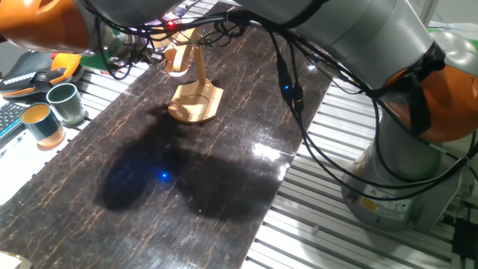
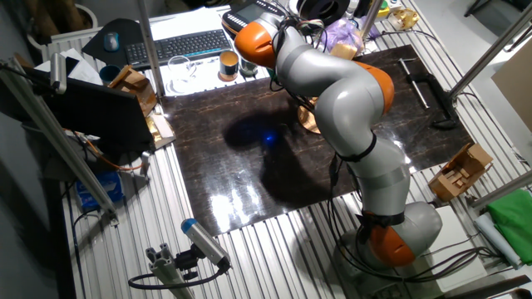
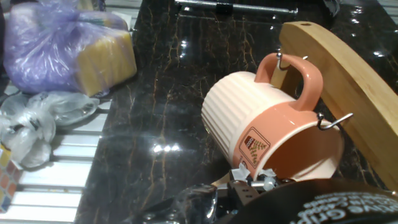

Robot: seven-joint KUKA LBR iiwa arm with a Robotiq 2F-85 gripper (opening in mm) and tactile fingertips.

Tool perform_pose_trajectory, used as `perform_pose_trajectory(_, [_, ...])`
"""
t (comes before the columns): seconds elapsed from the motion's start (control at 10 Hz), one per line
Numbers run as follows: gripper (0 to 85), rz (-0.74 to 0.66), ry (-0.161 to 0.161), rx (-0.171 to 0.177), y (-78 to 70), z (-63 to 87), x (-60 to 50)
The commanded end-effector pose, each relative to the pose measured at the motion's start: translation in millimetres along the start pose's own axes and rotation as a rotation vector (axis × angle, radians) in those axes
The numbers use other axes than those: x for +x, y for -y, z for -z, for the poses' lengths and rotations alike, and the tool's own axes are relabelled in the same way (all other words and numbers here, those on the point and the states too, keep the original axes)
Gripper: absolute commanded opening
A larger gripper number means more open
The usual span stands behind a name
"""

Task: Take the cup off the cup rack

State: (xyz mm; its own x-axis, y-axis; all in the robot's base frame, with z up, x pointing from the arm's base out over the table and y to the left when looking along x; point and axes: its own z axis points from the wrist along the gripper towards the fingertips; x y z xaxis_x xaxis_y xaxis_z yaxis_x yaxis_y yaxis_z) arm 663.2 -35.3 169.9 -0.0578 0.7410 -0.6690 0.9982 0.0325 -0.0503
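In hand view, cup (image 3: 261, 124) on hook.

A robotics lab bench.
A grey-and-orange arm (image 2: 349, 100) stands on a slatted aluminium table (image 2: 249, 249) with a dark marble-look mat (image 1: 194, 164); loose cables (image 1: 328, 149), a keyboard (image 2: 179, 43) at upper left, aluminium frame posts (image 2: 58, 149).

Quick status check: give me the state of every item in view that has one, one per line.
cup: hanging by its handle from a metal hook on the rack, tilted, mouth facing the camera.
cup rack: standing upright on the dark table.
claw: shut.
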Motion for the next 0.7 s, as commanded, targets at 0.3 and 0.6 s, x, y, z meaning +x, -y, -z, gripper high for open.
perform_pose_trajectory(0.3, [1.0, -0.014, -0.018, 0.017, -2.5, 4.9, -4.6])
perform_pose_trajectory(0.6, [1.0, -0.01, -0.018, 0.016, -4.8, 5.8, -6.2])
